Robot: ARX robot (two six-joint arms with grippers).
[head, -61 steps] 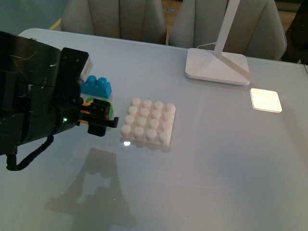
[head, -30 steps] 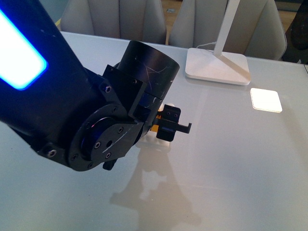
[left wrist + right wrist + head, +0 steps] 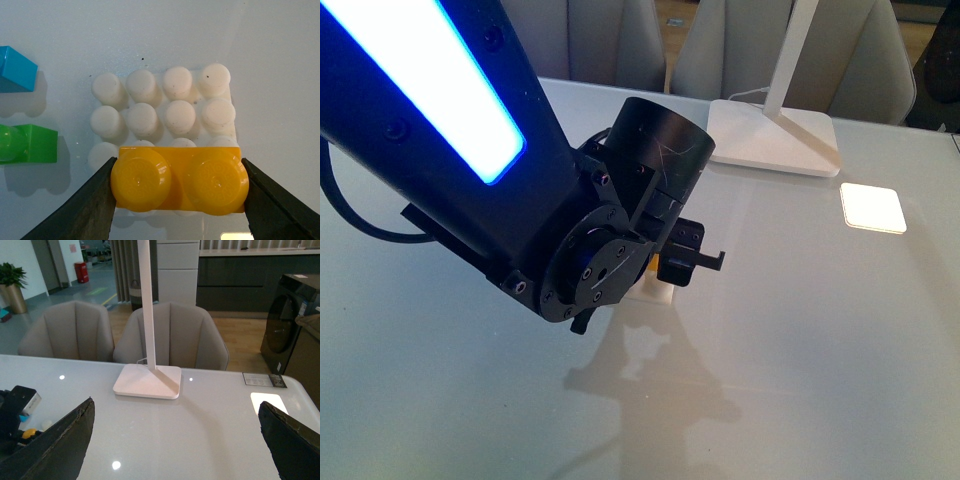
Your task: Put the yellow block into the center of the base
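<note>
The table (image 3: pixel 800 330) is pale and glossy under lamp light. Your left gripper (image 3: pixel 180 199) pinches the yellow block (image 3: pixel 179 184) by its short ends, studs up. It hangs over an edge row of the base (image 3: pixel 165 107), not the middle. You're aligning, I judge: shift it over the centre studs, keep it square, then press down. Your right gripper (image 3: pixel 175 450) is spread wide, empty.

The yellow block (image 3: pixel 180 185), two round studs up, is held level by its ends in the left gripper (image 3: pixel 180 197), over an edge row of the flat white studded base (image 3: pixel 165 107).
</note>
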